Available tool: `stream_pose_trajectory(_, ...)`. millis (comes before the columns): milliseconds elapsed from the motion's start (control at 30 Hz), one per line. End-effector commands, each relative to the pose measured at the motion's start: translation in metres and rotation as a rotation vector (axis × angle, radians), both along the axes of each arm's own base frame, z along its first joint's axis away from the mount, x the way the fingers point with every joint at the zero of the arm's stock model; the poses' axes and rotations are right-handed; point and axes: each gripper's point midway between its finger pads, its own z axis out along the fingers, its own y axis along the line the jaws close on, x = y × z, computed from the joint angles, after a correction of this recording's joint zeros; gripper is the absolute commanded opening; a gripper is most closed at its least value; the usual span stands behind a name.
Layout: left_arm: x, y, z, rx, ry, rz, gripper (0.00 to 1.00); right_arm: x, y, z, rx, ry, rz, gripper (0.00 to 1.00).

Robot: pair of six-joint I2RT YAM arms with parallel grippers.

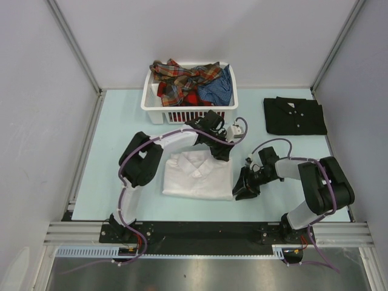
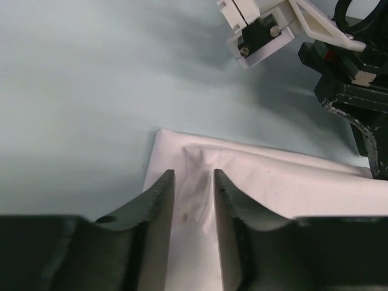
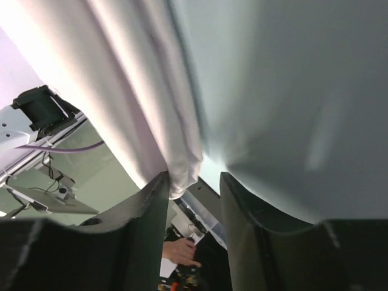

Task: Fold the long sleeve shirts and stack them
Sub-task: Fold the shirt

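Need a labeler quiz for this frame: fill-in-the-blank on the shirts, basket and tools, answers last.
1. The white slatted plastic basket holds crumpled plaid cloth shirts and a ____ one.
2. The folded black collared cloth shirt lies to the basket's ____ in the top view.
3. The left tool and right tool both sit at one folded collared cloth shirt, coloured ____.
4. Folded shirts on the pale green table, outside the basket: ____.
Missing: blue; right; white; two.

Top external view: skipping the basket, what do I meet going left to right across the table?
In order: white shirt → right gripper → black shirt.
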Motion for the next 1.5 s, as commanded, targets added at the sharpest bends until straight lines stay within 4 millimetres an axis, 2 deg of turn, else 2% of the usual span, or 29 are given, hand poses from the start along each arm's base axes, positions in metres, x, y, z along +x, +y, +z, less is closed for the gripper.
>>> stream_pose_trajectory(0, 0.01, 0.025, 0.08, -0.115, -0.002, 0.109, 0.47, 0.007, -0.007, 0.032, 0.0, 0.0, 0.037, 0.47)
stream_pose_trajectory(33, 0.0, 0.036, 0.084, -0.128, 0.057, 0.121, 0.49, 0.009, -0.009, 0.037, -0.007, -0.009, 0.04, 0.5)
stream_pose_trajectory(67, -0.007, 0.049, 0.106, -0.157, 0.095, 0.163, 0.53, 0.005, -0.013, 0.044, -0.012, 0.012, 0.041, 0.53)
stream_pose_trajectory(100, -0.003, 0.069, 0.114, -0.173, 0.125, 0.216, 0.55, 0.014, -0.017, 0.051, -0.01, -0.031, 0.042, 0.58)
stream_pose_trajectory(133, -0.016, 0.085, 0.105, -0.162, 0.194, 0.249, 0.56, 0.017, -0.021, 0.055, -0.022, -0.041, 0.037, 0.59)
stream_pose_trajectory(167, -0.032, 0.095, 0.111, -0.188, 0.297, 0.263, 0.57, 0.017, -0.022, 0.064, -0.013, -0.055, 0.039, 0.6)
stream_pose_trajectory(200, -0.036, 0.115, 0.132, -0.237, 0.307, 0.3, 0.57, 0.023, -0.021, 0.073, 0.013, -0.099, 0.041, 0.62)
stream_pose_trajectory(233, -0.056, 0.128, 0.119, -0.231, 0.398, 0.32, 0.59, 0.032, -0.018, 0.085, 0.03, -0.166, 0.059, 0.62)
stream_pose_trajectory(300, -0.083, 0.144, 0.138, -0.295, 0.502, 0.346, 0.6, 0.038, -0.007, 0.102, 0.066, -0.264, 0.099, 0.69)
stream_pose_trajectory(333, -0.102, 0.15, 0.126, -0.282, 0.575, 0.36, 0.6, 0.037, 0.0, 0.11, 0.093, -0.253, 0.097, 0.69)
stream_pose_trajectory(400, -0.13, 0.153, 0.142, -0.34, 0.666, 0.351, 0.6, 0.039, 0.021, 0.127, 0.195, -0.3, 0.111, 0.7)
stream_pose_trajectory(433, -0.142, 0.154, 0.129, -0.341, 0.775, 0.41, 0.64, 0.029, 0.037, 0.129, 0.226, -0.3, 0.153, 0.7)
stream_pose_trajectory(500, -0.162, 0.157, 0.123, -0.355, 0.907, 0.435, 0.65, 0.029, 0.062, 0.131, 0.295, -0.304, 0.144, 0.71)
stream_pose_trajectory(533, -0.176, 0.161, 0.109, -0.345, 1.013, 0.478, 0.65, 0.015, 0.079, 0.13, 0.322, -0.309, 0.205, 0.71)
stream_pose_trajectory(633, -0.195, 0.168, 0.09, -0.329, 1.062, 0.499, 0.66, 0.009, 0.103, 0.123, 0.382, -0.328, 0.227, 0.73)
stream_pose_trajectory(700, -0.193, 0.167, 0.086, -0.352, 1.062, 0.5, 0.67, 0.004, 0.114, 0.116, 0.41, -0.341, 0.251, 0.73)
stream_pose_trajectory(800, -0.176, 0.164, 0.066, -0.358, 1.03, 0.55, 0.73, 0.006, 0.116, 0.088, 0.39, -0.298, 0.239, 0.74)
stream_pose_trajectory(833, -0.168, 0.166, 0.057, -0.354, 1.013, 0.588, 0.75, 0.009, 0.115, 0.069, 0.369, -0.257, 0.228, 0.74)
stream_pose_trajectory(867, -0.157, 0.172, 0.044, -0.341, 1.034, 0.647, 0.76, 0.015, 0.111, 0.06, 0.357, -0.235, 0.198, 0.74)
stream_pose_trajectory(900, -0.153, 0.175, 0.034, -0.328, 1.038, 0.676, 0.78, 0.011, 0.104, 0.045, 0.337, -0.163, 0.161, 0.74)
stream_pose_trajectory(1000, -0.134, 0.192, -0.002, -0.259, 1.083, 0.81, 0.79, 0.02, 0.089, 0.017, 0.276, -0.137, 0.087, 0.74)
stream_pose_trajectory(1100, -0.126, 0.207, -0.036, -0.174, 1.149, 0.914, 0.79, 0.021, 0.073, 0.0, 0.22, -0.073, 0.039, 0.74)
stream_pose_trajectory(1167, -0.121, 0.216, -0.046, -0.158, 1.156, 0.953, 0.79, 0.017, 0.063, -0.009, 0.179, -0.038, 0.019, 0.75)
stream_pose_trajectory(1200, -0.118, 0.218, -0.05, -0.149, 1.16, 0.961, 0.79, 0.022, 0.055, -0.012, 0.156, -0.037, -0.01, 0.75)
stream_pose_trajectory(1267, -0.115, 0.225, -0.046, -0.165, 1.153, 0.963, 0.78, 0.022, 0.044, -0.012, 0.143, -0.032, -0.015, 0.76)
stream_pose_trajectory(1333, -0.113, 0.225, -0.019, -0.229, 1.094, 0.867, 0.75, 0.022, 0.035, 0.003, 0.161, -0.019, -0.006, 0.75)
stream_pose_trajectory(1367, -0.113, 0.224, -0.005, -0.239, 1.053, 0.813, 0.75, 0.031, 0.038, 0.022, 0.204, -0.094, 0.056, 0.74)
stream_pose_trajectory(1433, -0.099, 0.216, 0.042, -0.339, 0.921, 0.696, 0.77, 0.036, 0.041, 0.055, 0.232, -0.176, 0.095, 0.74)
stream_pose_trajectory(1467, -0.101, 0.209, 0.054, -0.341, 0.864, 0.639, 0.78, 0.046, 0.047, 0.074, 0.253, -0.21, 0.074, 0.77)
